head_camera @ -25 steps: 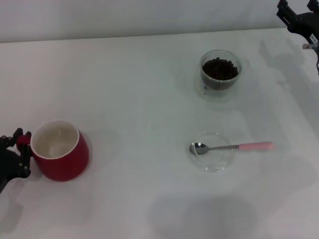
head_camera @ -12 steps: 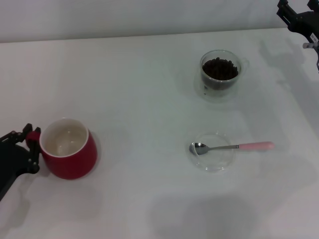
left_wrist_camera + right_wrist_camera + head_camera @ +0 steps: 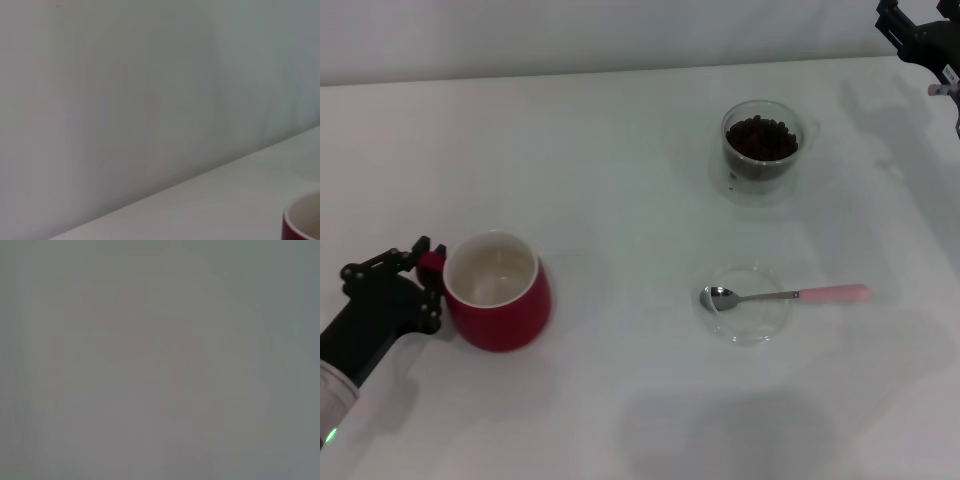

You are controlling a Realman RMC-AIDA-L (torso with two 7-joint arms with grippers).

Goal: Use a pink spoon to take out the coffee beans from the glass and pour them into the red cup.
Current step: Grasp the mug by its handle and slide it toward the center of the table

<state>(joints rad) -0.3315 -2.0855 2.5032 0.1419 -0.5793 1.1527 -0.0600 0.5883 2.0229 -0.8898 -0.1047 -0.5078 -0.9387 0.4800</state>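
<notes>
The red cup (image 3: 498, 304) is gripped by its handle in the left gripper (image 3: 428, 270) at the table's (image 3: 620, 170) near left. The spoon (image 3: 785, 295) is laid across a clear dish (image 3: 748, 305), well apart, with nothing between; the glass (image 3: 761, 150) of beans (image 3: 761, 138) is set beyond it. The right gripper (image 3: 920, 40) is parked at the far right, open and empty

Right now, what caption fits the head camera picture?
Left gripper holds the red cup by its handle; pink spoon rests across a glass dish.
</notes>
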